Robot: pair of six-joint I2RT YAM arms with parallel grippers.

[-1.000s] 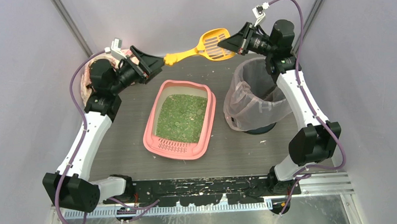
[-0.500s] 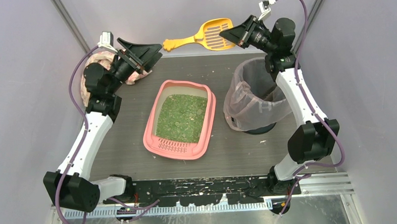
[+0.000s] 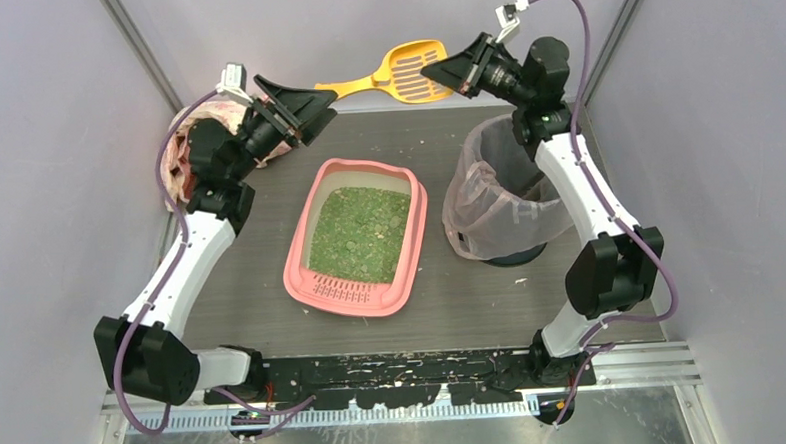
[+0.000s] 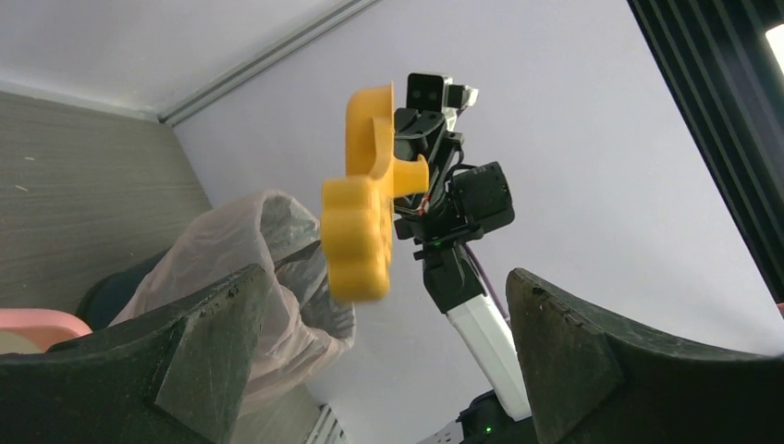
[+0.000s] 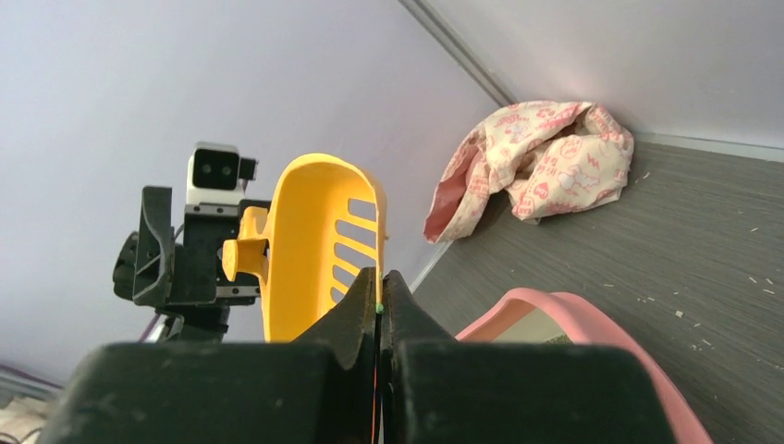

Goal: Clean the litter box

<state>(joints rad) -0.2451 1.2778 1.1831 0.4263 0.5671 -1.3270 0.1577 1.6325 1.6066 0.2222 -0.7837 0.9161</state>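
Since a second ago, left pincer [image 3: 316, 113] has stayed open beside the yellow scoop [image 3: 407, 69] handle. Right pincer [image 3: 431, 75] stays clamped on the bowl. Litter box [image 3: 347, 292] sits mid-counter [image 3: 472, 299]. We judge a regrasp underway, with scooping not yet begun.

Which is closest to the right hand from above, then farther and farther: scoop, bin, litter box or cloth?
1. scoop, pinched in the right hand, at the back.
2. bin, on the right side.
3. litter box, in the middle.
4. cloth, back left corner.
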